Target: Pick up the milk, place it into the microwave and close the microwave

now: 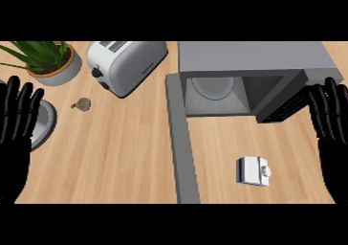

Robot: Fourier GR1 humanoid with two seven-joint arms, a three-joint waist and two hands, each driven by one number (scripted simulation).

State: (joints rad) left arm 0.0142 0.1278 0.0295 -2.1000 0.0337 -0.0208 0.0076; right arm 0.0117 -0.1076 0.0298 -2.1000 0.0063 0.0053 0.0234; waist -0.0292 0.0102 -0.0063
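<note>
One milk carton lies on the wooden tabletop toward its near edge, right of centre, apart from both hands and touching nothing else. One microwave stands at the far edge, right of the middle, its cavity open toward the near side with a pale round turntable visible inside. Its door is swung fully open and runs as a long grey strip from the microwave's left front corner down to the near edge, just left of the milk carton, so it lies between the carton and the left half of the tabletop. The dark control panel angles out at the cavity's right side. Two hands show: the left hand at the left edge and the right hand at the right edge, both with fingers straight and pointing up, holding nothing. One toaster sits at the far edge left of the microwave, tilted. One potted plant stands in the far left corner. One small brownish object lies near the toaster; what it is cannot be told. A round metal rim shows partly behind the left hand.
</note>
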